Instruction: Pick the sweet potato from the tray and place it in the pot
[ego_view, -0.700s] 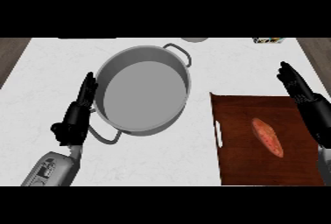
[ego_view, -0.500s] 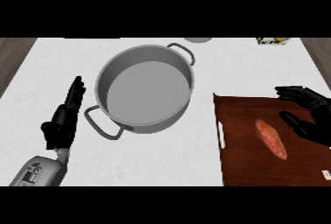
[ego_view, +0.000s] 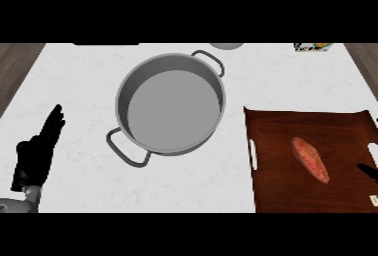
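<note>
Currently the sweet potato (ego_view: 311, 160) lies on the tray (ego_view: 275, 130), ungrasped; only a sliver of right hand (ego_view: 367, 170) shows, its state unclear. Left hand (ego_view: 38, 152) rests released. A blind approach could nudge it aside, missing the pot (ego_view: 170, 107).

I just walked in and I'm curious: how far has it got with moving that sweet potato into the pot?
Nothing looks done yet. The sweet potato lies on the brown tray, and the pot holds nothing. The right hand shows only at the view's right edge beside the tray, touching nothing; the left hand rests open left of the pot. Grasping, carrying and placing all remain.
</note>
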